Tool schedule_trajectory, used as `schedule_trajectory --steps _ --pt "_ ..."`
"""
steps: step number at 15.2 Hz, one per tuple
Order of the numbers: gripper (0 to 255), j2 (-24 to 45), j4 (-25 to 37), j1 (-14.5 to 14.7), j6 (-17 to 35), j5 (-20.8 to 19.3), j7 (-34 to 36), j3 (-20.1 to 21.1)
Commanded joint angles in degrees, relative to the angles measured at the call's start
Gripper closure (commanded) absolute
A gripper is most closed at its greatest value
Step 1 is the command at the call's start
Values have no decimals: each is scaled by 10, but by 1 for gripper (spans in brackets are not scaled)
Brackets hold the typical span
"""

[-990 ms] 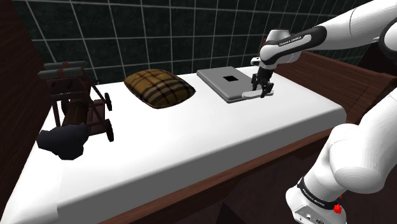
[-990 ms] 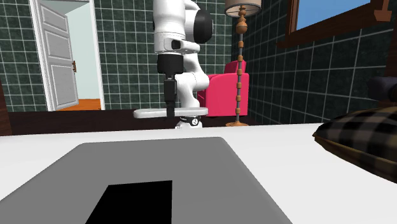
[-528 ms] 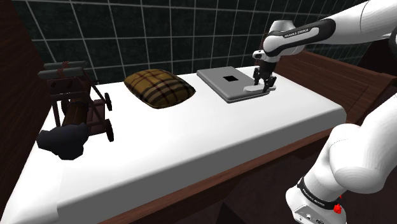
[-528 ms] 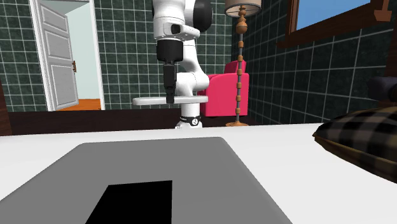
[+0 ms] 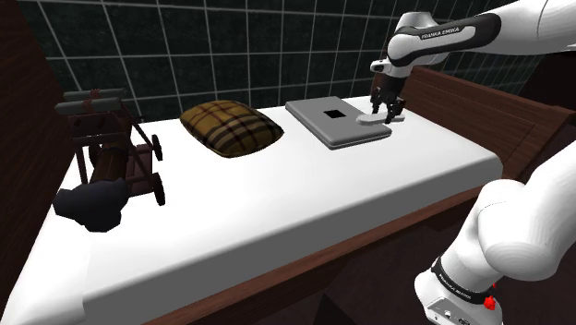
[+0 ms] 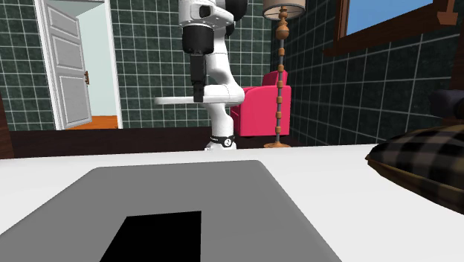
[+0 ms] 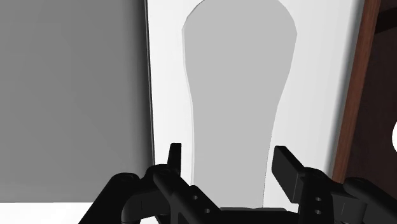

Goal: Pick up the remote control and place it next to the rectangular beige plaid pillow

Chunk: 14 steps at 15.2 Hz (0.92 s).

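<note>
Remote control (image 7: 238, 89) — pale, flat; gripper (image 7: 228, 158) jaws pinch its edges. Likely risk: slim hold slips swinging toward plaid pillow (image 5: 231, 129).

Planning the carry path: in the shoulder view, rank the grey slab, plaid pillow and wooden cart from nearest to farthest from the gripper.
1. The grey slab, right beside the gripper holding the remote.
2. The plaid pillow, further left, mid-surface.
3. The wooden cart, far left end.
</note>
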Motion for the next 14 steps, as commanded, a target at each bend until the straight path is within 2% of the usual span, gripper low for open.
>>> schedule_trajectory --steps 1,8,14 --pt "255 0 15 1 -15 1 0 1" --pt "255 -5 61 3 -66 1 0 7" --pt "255 -9 50 33 -66 8 84 63"
